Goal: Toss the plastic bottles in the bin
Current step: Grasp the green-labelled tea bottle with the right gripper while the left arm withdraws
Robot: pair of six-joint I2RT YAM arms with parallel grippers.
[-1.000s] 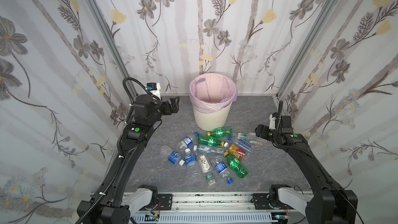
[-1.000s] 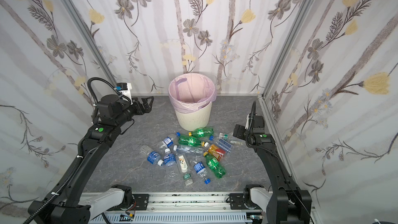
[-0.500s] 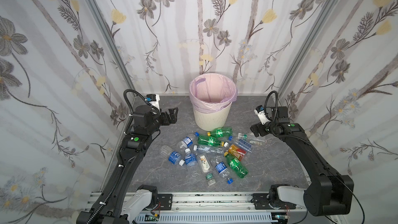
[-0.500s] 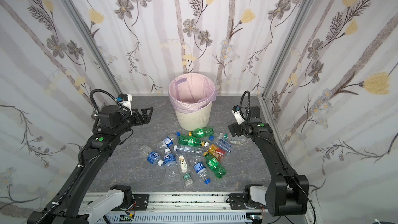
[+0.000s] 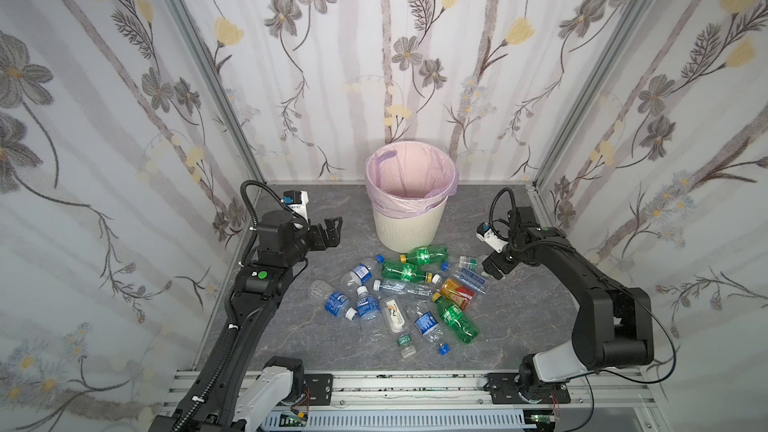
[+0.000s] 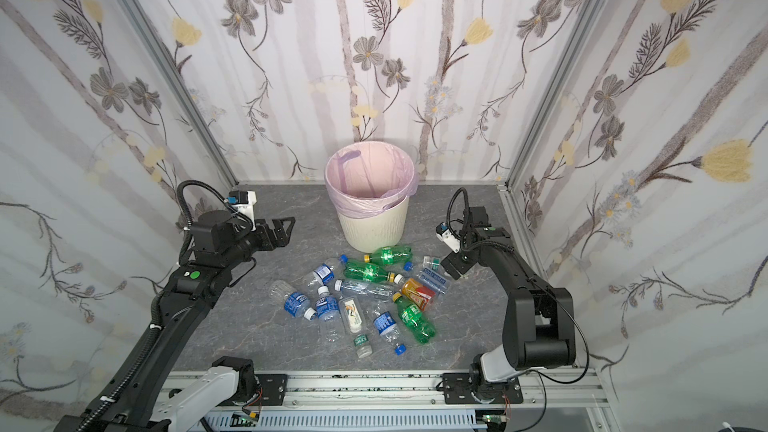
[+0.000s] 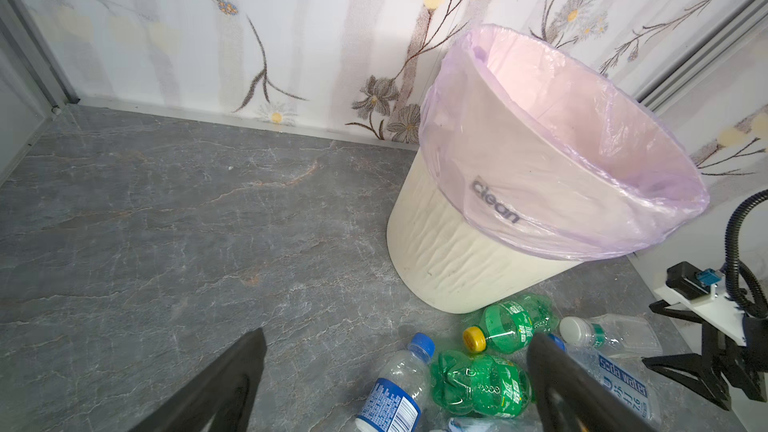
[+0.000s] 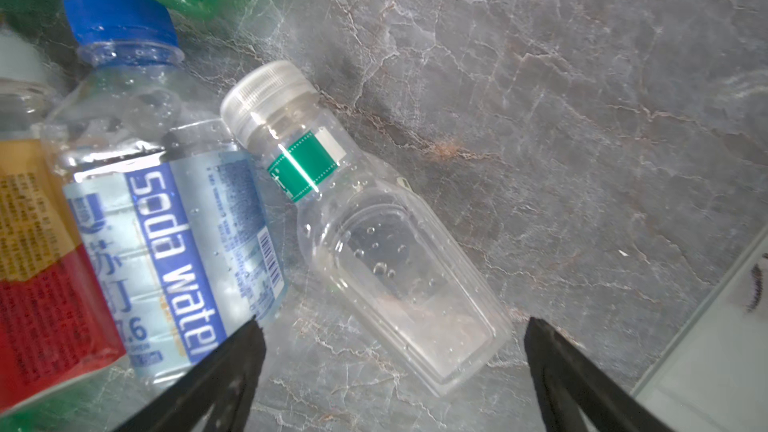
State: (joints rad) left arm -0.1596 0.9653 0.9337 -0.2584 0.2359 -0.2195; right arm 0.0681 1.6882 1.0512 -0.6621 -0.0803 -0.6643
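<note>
The right gripper (image 8: 392,332) stands wide apart and holds nothing. It hangs low over the grey counter (image 5: 316,342) at the right edge of the bottle heap. In its wrist view the two black fingers (image 8: 232,359) flank the base end of a small clear bottle (image 8: 395,263) with a green neck band and a pale cap, lying on its side. Neither finger presses on that bottle. One fingertip sits just beside the bottom of a soda water bottle (image 8: 174,218) with a blue cap, and I cannot tell whether it touches. Beside that lies an orange-red bottle (image 8: 37,284). The left gripper (image 5: 330,231) is also wide apart and empty, held above the counter left of the bin (image 5: 409,234) and pointing towards it. In its wrist view its fingers (image 7: 224,376) frame a blue-capped bottle (image 7: 399,384) and a crushed green bottle (image 7: 478,384). The plastic bottles (image 5: 399,297) lie in a loose heap on the counter just in front of the bin, with a green bottle (image 5: 422,254) just beside its base. The bin stands upright near the back wall (image 5: 374,76), lined with a pink bag (image 5: 399,206).
</note>
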